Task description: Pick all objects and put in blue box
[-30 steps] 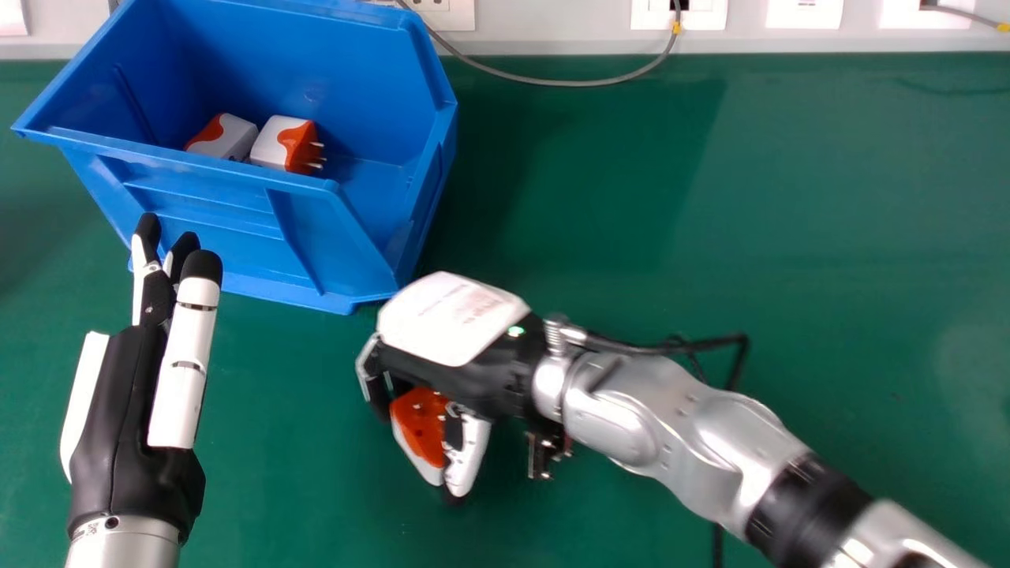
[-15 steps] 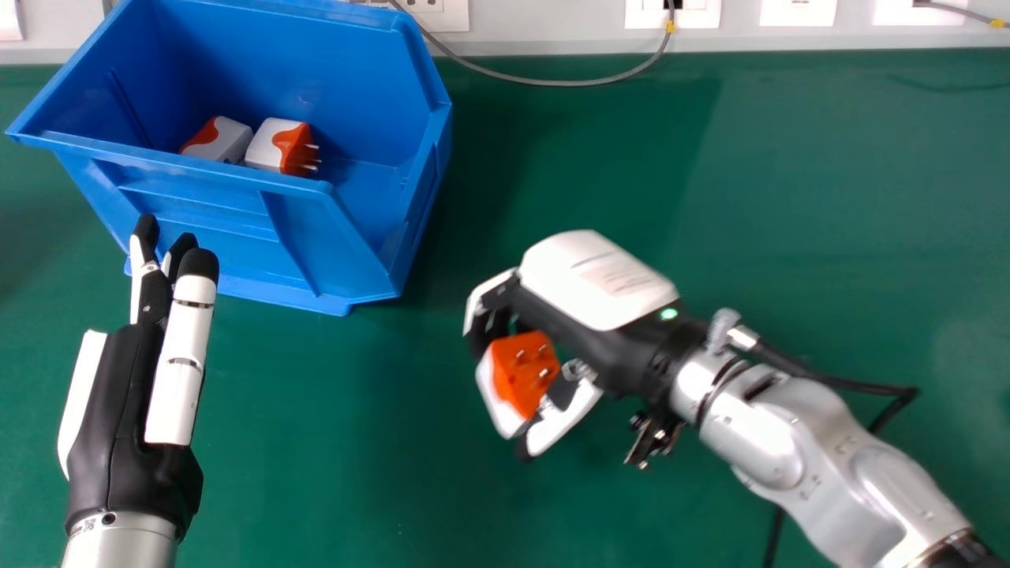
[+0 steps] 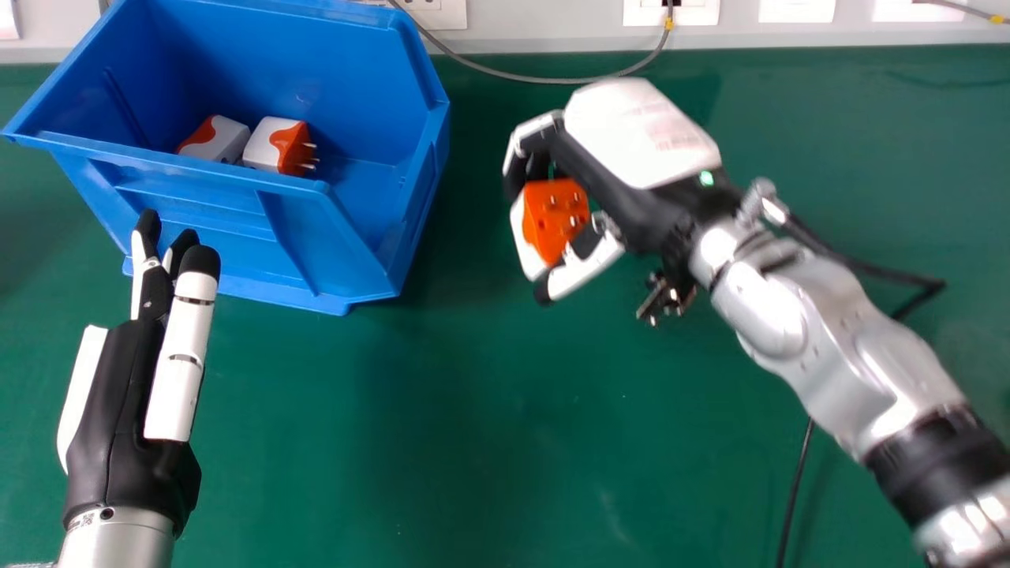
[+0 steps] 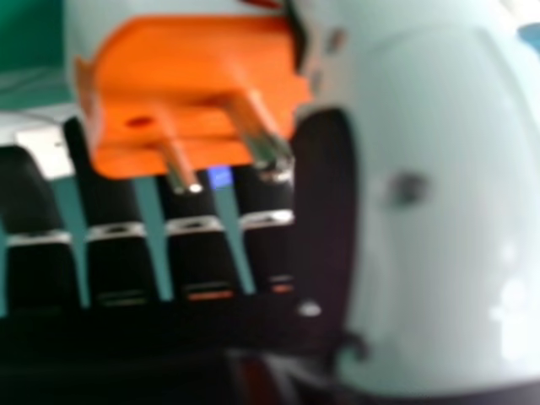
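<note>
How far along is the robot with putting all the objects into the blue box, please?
Two orange-and-white plugs already lie in the blue box. A third plug is gripped in the right hand, right of the box. Placing that one remains; I see no others on the table.

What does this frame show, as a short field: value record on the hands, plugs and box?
right hand: curled round the held plug, right of the box
held plug: orange and white, metal prongs exposed
left hand: fingers straight, pointing toward the box
blue box: open-topped, on the green table
in box: left plug and right plug, side by side
status: held plug not yet in box
</note>
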You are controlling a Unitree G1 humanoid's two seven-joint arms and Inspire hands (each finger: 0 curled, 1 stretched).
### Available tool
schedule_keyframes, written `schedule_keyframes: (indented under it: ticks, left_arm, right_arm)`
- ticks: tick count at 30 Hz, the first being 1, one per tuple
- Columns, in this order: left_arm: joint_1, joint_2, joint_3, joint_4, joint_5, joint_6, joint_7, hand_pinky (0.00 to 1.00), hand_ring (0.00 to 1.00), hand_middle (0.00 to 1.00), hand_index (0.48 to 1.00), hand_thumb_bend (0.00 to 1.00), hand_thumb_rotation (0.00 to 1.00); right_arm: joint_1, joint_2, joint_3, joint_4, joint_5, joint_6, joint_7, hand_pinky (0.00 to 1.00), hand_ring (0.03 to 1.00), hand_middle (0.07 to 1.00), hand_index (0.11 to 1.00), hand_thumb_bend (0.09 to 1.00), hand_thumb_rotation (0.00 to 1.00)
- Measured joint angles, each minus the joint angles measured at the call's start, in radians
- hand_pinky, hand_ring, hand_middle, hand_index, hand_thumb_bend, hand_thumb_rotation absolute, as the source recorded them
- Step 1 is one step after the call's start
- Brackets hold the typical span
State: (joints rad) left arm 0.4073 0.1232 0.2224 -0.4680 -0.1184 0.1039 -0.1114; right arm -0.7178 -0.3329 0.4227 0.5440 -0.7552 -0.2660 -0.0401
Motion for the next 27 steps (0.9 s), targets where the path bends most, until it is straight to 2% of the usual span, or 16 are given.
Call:
schedule_keyframes:
  ticks: [5, 8, 9, 14, 18, 22, 24, 27]
  left_arm:
    - [0.002, 0.001, -0.001, 0.004, 0.003, -0.001, 0.008, 1.00, 1.00, 1.00, 1.000, 0.39, 0.93]
    - [0.008, -0.003, -0.007, 0.003, 0.014, -0.001, 0.024, 1.00, 1.00, 1.00, 1.000, 0.38, 0.93]
    - [0.011, -0.006, -0.009, 0.002, 0.020, -0.001, 0.027, 1.00, 1.00, 1.00, 1.000, 0.38, 0.93]
    - [0.035, -0.029, -0.019, -0.007, 0.030, -0.003, 0.039, 1.00, 1.00, 1.00, 1.000, 0.38, 0.93]
    - [0.050, -0.040, -0.023, -0.021, 0.030, -0.008, 0.047, 1.00, 1.00, 1.00, 1.000, 0.37, 0.93]
    - [0.079, -0.063, -0.026, -0.039, 0.027, -0.018, 0.052, 1.00, 1.00, 1.00, 1.000, 0.37, 0.93]
    - [0.099, -0.076, -0.028, -0.048, 0.024, -0.029, 0.054, 1.00, 1.00, 1.00, 1.000, 0.37, 0.93]
    - [0.124, -0.088, -0.034, -0.061, 0.024, -0.039, 0.056, 1.00, 1.00, 1.00, 1.000, 0.37, 0.93]
  right_arm:
    - [-0.141, 0.056, 0.024, 0.148, -0.038, -0.008, -0.080, 0.34, 0.427, 0.502, 0.497, 0.498, 0.00]
    - [-0.226, 0.101, 0.046, 0.252, -0.045, -0.008, -0.124, 0.34, 0.431, 0.503, 0.495, 0.498, 0.00]
    - [-0.250, 0.115, 0.052, 0.283, -0.049, -0.008, -0.136, 0.34, 0.434, 0.504, 0.493, 0.498, 0.00]
    - [-0.365, 0.196, 0.087, 0.434, -0.062, -0.009, -0.167, 0.34, 0.437, 0.509, 0.488, 0.498, 0.00]
    - [-0.438, 0.252, 0.114, 0.519, -0.073, -0.007, -0.181, 0.34, 0.442, 0.514, 0.485, 0.497, 0.00]
    - [-0.492, 0.299, 0.142, 0.587, -0.082, -0.004, -0.195, 0.34, 0.449, 0.521, 0.478, 0.497, 0.00]
    - [-0.511, 0.325, 0.153, 0.622, -0.082, 0.003, -0.198, 0.34, 0.447, 0.519, 0.477, 0.497, 0.00]
    - [-0.533, 0.348, 0.171, 0.654, -0.082, 0.015, -0.198, 0.36, 0.450, 0.511, 0.472, 0.498, 0.00]
